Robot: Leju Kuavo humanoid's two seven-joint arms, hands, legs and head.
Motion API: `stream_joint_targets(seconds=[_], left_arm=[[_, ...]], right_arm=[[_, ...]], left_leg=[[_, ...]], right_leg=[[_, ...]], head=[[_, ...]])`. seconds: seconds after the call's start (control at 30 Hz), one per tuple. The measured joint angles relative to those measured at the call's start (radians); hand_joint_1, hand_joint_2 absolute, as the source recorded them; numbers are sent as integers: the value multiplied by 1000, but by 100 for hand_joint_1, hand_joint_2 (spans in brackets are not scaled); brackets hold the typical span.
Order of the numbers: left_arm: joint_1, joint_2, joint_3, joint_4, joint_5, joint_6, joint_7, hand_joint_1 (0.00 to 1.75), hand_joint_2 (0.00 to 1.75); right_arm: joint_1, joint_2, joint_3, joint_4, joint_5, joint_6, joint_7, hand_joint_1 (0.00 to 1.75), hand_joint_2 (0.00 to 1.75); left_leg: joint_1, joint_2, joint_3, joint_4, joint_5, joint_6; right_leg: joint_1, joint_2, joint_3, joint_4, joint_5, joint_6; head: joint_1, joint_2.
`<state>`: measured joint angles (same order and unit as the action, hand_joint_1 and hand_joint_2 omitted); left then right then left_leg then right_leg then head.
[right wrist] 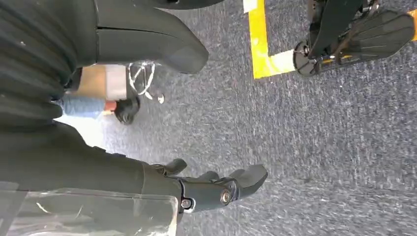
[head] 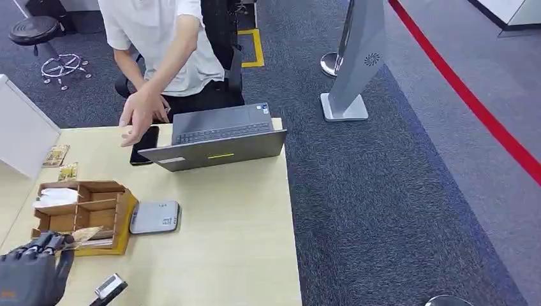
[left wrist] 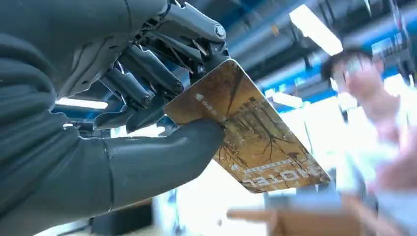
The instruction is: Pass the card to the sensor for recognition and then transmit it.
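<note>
My left hand [head: 30,271] is at the table's near left corner and pinches a golden-brown card [head: 86,234] between thumb and fingers. Up close, the card [left wrist: 255,137] shows a tree picture and hotel lettering, sticking out past my left hand [left wrist: 147,98]. The grey flat card sensor [head: 155,217] lies on the table just right of the cardboard box, to the right of the card and a little beyond it. A person behind the table stretches an open hand [head: 139,115] over it. My right hand [right wrist: 123,167] hangs over the carpet, fingers apart, holding nothing.
A compartmented cardboard box [head: 83,213] stands beside my left hand. An open grey laptop [head: 217,137] and a black phone [head: 145,143] lie at the far edge. Two cards [head: 60,162] lie at far left. The small silver device [head: 110,288] near the front edge is the camera on my left wrist.
</note>
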<state>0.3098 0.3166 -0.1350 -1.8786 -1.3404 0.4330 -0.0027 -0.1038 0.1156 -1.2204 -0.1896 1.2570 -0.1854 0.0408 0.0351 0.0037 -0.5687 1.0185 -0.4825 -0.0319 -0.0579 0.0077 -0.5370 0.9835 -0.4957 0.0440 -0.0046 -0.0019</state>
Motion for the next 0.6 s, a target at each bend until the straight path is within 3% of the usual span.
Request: stream_joint_targets(seconds=[0.1, 0.2, 0.3, 0.4, 0.6], left_arm=[[-61, 8, 0, -41, 40, 16, -31, 175, 175], [-311, -16, -1, 33, 53, -5, -31, 175, 175], [-560, -48, -6, 218, 33, -14, -20, 175, 175], [-805, -101, -34, 469, -17, 19, -11, 175, 175], [-1014, -189, -80, 778, -58, 81, 11, 175, 175]], right_arm=[[-1, -1, -2, 0, 14, 5, 0, 0, 175], [-8, -1, 6, 0, 62, 21, -4, 0, 175], [-24, -1, 29, 0, 99, 29, -6, 0, 175], [-38, 0, 51, 1, 130, 39, 2, 0, 175], [-53, 3, 76, 1, 148, 40, 19, 0, 175]], left_leg=[[0, -2, 1, 0, 0, 0], [0, -12, -5, 0, 7, 1], [0, -11, -6, 0, 12, 0], [0, -11, -9, 0, 17, 1], [-1, -3, -11, 2, 17, 2]], right_leg=[[0, -3, -4, -1, 0, 0], [0, -14, -3, -1, 2, 0], [0, -12, -5, -1, 8, -1], [0, -9, -5, -1, 14, 2], [0, -1, -8, -1, 18, 1]], head=[[0, 0], [2, 0], [-2, 0], [2, 0], [2, 0]])
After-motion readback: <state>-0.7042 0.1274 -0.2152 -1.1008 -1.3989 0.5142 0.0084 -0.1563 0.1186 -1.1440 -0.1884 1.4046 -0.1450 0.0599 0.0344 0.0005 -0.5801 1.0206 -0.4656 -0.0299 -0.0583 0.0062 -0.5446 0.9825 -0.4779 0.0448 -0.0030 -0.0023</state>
